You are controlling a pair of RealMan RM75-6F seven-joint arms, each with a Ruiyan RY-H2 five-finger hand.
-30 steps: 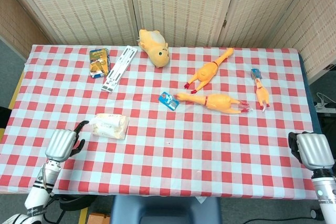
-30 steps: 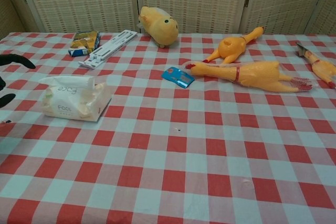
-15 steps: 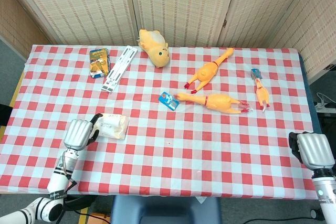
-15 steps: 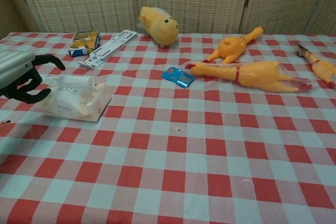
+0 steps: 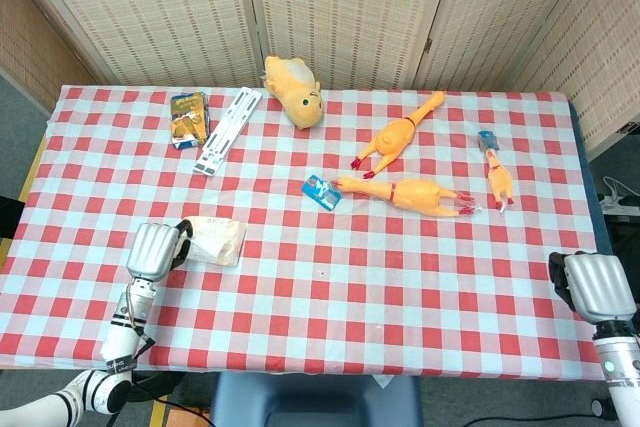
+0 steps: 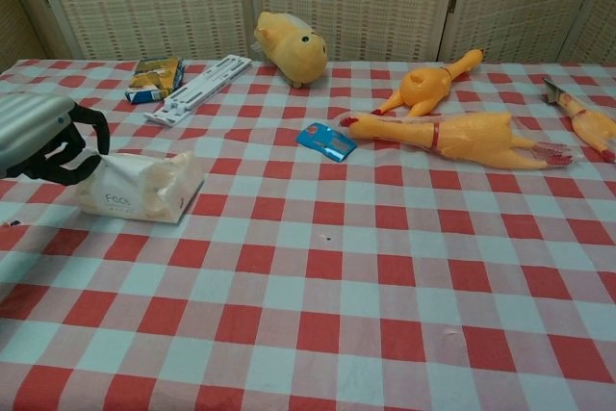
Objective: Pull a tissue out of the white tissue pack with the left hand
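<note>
The white tissue pack [image 6: 144,188] lies near the table's front left, also seen in the head view [image 5: 218,238]. My left hand [image 6: 46,138] is at the pack's left end, its dark fingers [image 6: 85,132] curled down over the top where the tissue sticks out. The tissue's loose end is hidden under those fingers. In the head view the left hand [image 5: 155,249] touches the pack's left side. My right hand [image 5: 597,286] hangs off the table's front right corner, its back to the camera and its fingers mostly hidden.
Rubber chickens [image 5: 410,193] [image 5: 398,133] [image 5: 497,177] lie right of centre, with a small blue card [image 5: 321,190] beside them. A yellow plush toy [image 5: 294,91], a white strip [image 5: 228,129] and a blue-and-yellow packet [image 5: 189,117] sit at the back left.
The left hand came in from the left to the pack's end, and its fingers have curled over the top, covering the protruding tissue. The right hand has not moved.
</note>
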